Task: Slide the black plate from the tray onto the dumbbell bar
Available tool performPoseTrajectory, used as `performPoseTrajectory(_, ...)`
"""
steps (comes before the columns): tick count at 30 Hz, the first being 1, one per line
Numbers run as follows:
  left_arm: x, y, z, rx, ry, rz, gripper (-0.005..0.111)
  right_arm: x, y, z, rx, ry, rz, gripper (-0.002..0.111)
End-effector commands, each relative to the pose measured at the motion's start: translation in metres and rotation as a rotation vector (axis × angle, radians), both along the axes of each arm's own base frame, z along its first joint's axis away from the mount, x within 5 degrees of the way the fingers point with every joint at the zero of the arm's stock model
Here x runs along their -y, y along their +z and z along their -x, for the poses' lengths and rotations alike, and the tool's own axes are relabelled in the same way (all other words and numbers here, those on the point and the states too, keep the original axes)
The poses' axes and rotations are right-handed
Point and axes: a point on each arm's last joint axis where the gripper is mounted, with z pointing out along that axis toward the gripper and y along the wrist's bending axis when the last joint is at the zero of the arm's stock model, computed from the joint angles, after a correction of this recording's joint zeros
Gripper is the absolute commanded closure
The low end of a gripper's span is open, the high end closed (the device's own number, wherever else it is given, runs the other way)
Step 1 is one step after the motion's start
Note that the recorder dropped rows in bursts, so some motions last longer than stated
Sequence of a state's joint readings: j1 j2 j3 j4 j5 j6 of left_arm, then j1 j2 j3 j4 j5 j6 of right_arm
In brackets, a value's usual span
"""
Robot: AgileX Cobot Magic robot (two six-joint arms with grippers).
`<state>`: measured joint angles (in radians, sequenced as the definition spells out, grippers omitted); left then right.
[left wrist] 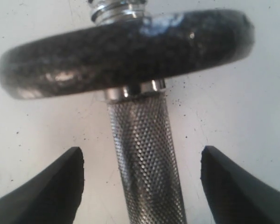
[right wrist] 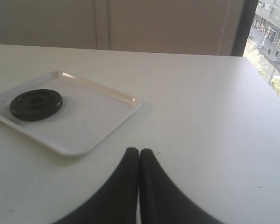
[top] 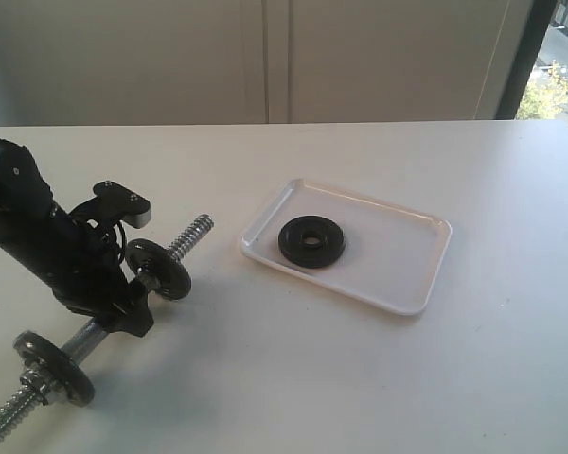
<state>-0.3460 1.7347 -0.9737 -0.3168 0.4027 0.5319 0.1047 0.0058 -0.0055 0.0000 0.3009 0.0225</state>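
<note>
The black plate (top: 311, 242) lies flat in the white tray (top: 412, 265) at mid-table; the right wrist view also shows the plate (right wrist: 36, 104) in the tray (right wrist: 98, 116). The dumbbell bar (top: 191, 235) lies at the left with two duller discs (top: 158, 269) (top: 54, 367) on it. My left gripper (left wrist: 142, 163) is open, its fingers either side of the knurled shaft (left wrist: 144, 158), just below a grey-black disc (left wrist: 126, 51), not touching the shaft. My right gripper (right wrist: 139, 151) is shut on nothing above bare table, apart from the tray; the exterior view does not show it.
The bar's free threaded end (top: 197, 230) points toward the tray. Bare white table (top: 473, 378) lies right of and in front of the tray. A wall and a window (top: 549, 57) stand behind the table's far edge.
</note>
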Motion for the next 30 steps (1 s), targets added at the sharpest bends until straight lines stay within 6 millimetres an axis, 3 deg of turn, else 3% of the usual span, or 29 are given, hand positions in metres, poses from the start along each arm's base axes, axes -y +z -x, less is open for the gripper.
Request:
performPoseTrajectory(1,0.0023,0.0009,0.0011,-0.015,0.0,0.01,0.034,-0.0002,-0.0005,0.0,0.012,0.004,-0.002,0.108)
performPoseTrajectory(11,0.0023,0.0009,0.0011,-0.015,0.0,0.01,0.037,-0.0002,-0.0005,0.0,0.012,0.004,-0.002,0.108)
performPoseTrajectory(24,0.0023,0.0009,0.0011,-0.015,0.0,0.01,0.08,-0.0002,-0.0005,0.0,0.012,0.004,-0.002,0.108)
performPoseTrajectory(30,0.0023,0.0009,0.0011,-0.015,0.0,0.01,0.094,-0.0002,-0.0005,0.0,0.012,0.004,-0.002,0.108)
